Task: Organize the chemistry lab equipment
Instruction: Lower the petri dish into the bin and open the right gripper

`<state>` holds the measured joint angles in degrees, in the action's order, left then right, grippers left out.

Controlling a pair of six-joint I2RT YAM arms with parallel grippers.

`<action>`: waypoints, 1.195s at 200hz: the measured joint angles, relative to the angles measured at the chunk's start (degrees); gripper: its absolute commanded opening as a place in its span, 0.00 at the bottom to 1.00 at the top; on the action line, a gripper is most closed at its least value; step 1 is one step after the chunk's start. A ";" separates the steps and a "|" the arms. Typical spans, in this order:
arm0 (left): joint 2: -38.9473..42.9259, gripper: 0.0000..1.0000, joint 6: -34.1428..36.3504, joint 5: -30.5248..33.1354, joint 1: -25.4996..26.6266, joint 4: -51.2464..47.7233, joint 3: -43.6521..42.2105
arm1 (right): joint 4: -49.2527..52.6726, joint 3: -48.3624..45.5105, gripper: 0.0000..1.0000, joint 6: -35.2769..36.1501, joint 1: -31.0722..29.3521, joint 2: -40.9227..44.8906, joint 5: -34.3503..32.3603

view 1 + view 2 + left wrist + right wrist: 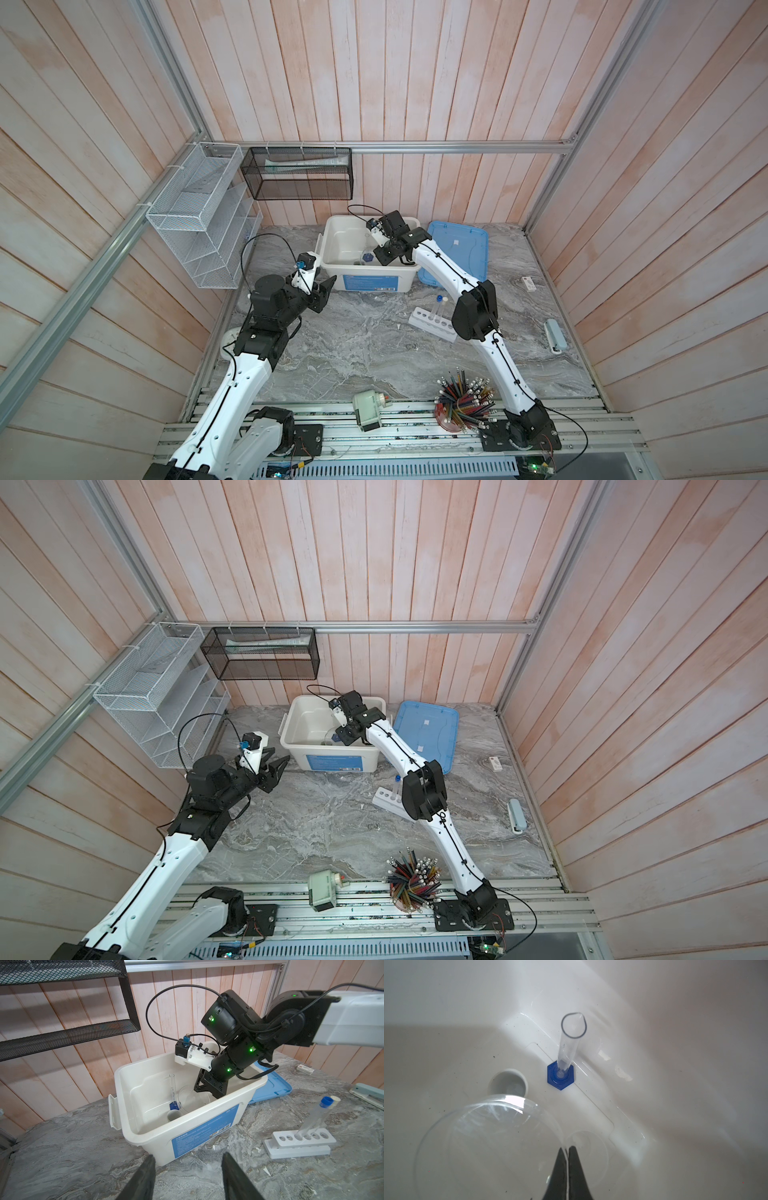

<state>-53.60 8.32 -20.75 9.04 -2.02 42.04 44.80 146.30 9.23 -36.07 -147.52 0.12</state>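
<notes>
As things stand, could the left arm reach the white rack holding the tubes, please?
Probably yes: the left tool is open, with bare table between it and the white rack. The right arm's elbow hangs near the rack's far end, so the near end looks easier.

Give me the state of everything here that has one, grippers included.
White plastic bin: open.
Blue plastic lid: off, flat beside bin.
Clear blue-based cylinder: upright in bin.
Tiny white cup: upright in bin.
Clear round dish: rim pinched, inside bin.
Two clear capped test tubes: standing in white six-hole rack.
Left gripper: fingers open, empty.
Right gripper: fingers shut on dish.
</notes>
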 measured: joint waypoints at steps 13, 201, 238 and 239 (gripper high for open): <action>-0.24 0.53 0.00 0.00 -0.04 0.04 0.00 | -0.17 0.00 0.04 0.00 0.13 -0.57 0.17; -1.16 0.53 0.00 -0.26 -0.48 0.35 0.00 | -3.13 0.00 0.04 0.00 1.05 -3.69 1.51; -1.31 0.53 0.00 -0.28 -0.52 0.35 0.00 | -4.07 0.00 0.04 -0.02 1.03 -4.48 2.54; -1.31 0.53 0.00 -0.28 -0.52 0.35 0.00 | -4.04 0.00 0.04 -0.02 1.05 -4.52 2.51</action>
<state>-54.92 8.32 -21.04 8.51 -1.67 42.04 40.75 146.30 9.21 -35.03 -152.05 2.63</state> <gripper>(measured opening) 0.531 0.050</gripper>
